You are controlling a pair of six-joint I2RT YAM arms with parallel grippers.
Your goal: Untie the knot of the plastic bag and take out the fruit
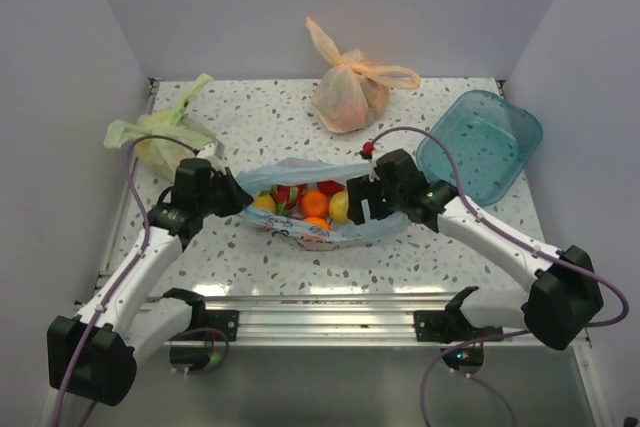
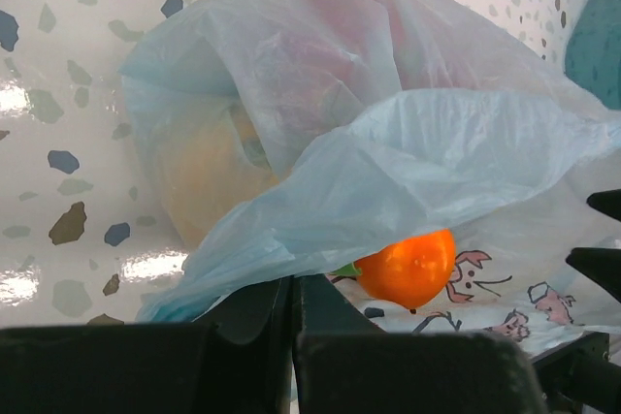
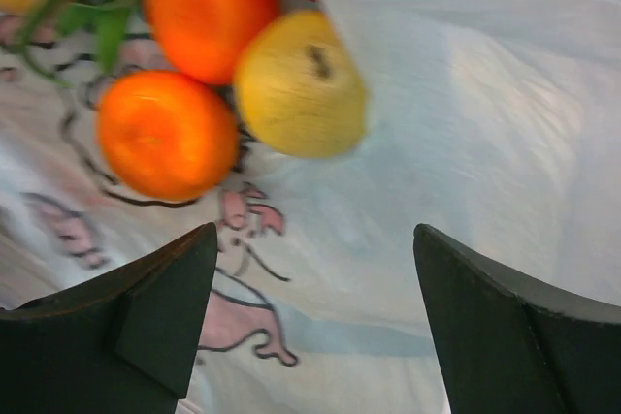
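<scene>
The light blue plastic bag (image 1: 300,232) lies open at mid-table, and no knot shows on it. The fruit sits in its mouth: orange ones (image 1: 315,203), two yellow ones (image 1: 340,205) and red ones (image 1: 285,192). My left gripper (image 1: 240,194) is at the bag's left end, shut on a fold of the bag's film (image 2: 320,201); an orange fruit (image 2: 408,264) lies just beyond its jaws. My right gripper (image 1: 355,202) is open at the bag's right end, over the printed film (image 3: 320,269). In front of it lie two orange fruits (image 3: 167,133) and a yellow one (image 3: 299,84).
A knotted green bag (image 1: 160,137) lies at the back left. A knotted orange bag (image 1: 345,87) stands at the back centre. A teal tub (image 1: 480,147) sits tilted at the right. White walls close three sides, and an aluminium rail (image 1: 320,312) runs along the near edge.
</scene>
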